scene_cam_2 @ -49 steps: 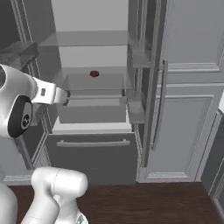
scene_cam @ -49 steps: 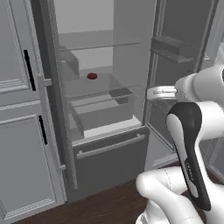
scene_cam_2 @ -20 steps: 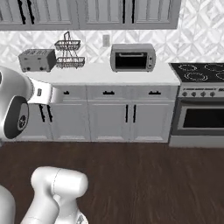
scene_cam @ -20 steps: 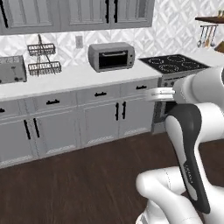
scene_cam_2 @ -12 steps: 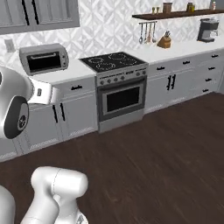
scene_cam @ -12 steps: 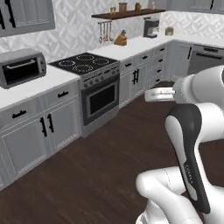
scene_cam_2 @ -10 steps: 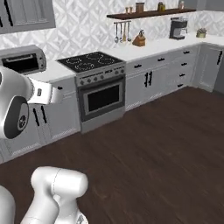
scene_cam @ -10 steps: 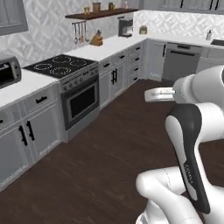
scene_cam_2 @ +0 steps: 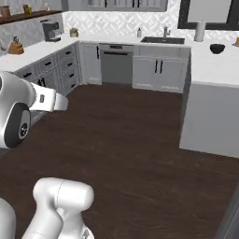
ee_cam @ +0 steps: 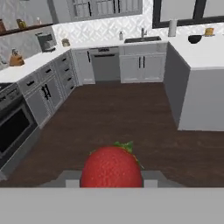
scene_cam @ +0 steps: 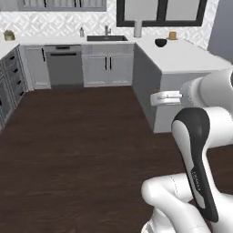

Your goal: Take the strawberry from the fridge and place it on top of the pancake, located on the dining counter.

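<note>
gripper [ee_cam: 112,177] clamped on strawberry [ee_cam: 112,166] | counter [ee_cam: 205,57] ahead to the right | grip to be held firm in transit

The broad white marble-look dining counter [scene_cam: 182,57] with grey sides stood at two o'clock. On its far end lay a dark round bowl [scene_cam: 160,43] and, further toward three o'clock, a small golden-brown object [scene_cam: 172,35].

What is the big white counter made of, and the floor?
The counter looks like smooth white stone, maybe marble, with a flat pale top and plain grey sides. The floor looks like dark brown wood: long planks with a soft shine. It is all computer-drawn, so that's a guess.
</note>
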Motion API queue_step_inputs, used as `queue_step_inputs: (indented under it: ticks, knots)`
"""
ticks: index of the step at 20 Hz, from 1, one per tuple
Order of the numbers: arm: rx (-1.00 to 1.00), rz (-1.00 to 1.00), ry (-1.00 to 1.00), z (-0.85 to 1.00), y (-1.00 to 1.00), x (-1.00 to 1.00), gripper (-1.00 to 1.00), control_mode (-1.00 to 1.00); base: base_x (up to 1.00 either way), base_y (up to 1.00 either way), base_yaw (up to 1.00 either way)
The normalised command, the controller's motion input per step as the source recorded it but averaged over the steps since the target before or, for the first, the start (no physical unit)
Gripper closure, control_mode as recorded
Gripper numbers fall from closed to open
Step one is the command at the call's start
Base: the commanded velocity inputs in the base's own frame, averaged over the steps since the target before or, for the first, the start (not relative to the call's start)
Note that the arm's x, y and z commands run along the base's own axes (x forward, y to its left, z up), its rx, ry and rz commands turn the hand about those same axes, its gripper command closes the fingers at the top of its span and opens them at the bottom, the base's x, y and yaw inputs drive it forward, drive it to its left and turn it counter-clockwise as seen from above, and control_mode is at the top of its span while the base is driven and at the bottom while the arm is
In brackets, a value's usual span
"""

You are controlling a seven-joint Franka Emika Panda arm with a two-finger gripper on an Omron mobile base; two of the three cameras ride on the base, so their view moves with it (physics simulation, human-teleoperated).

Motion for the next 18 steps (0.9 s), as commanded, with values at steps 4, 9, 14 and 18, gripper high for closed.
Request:
queue_step_inputs:
  ticks: [4, 9, 14, 18]
  knots:
    - [0.0, 0.0, 0.0, 0.0, 0.0, 0.0, 1.0, 1.0, 0.29, 0.07, -0.92]
    - [0.0, 0.0, 0.0, 0.0, 0.0, 0.0, 1.0, 1.0, 0.9, 0.52, -0.74]
    - [0.0, 0.0, 0.0, 0.0, 0.0, 0.0, 1.0, 1.0, 1.0, 0.79, -0.54]
    - [0.0, 0.0, 0.0, 0.0, 0.0, 0.0, 1.0, 1.0, 1.0, 0.58, -0.45]
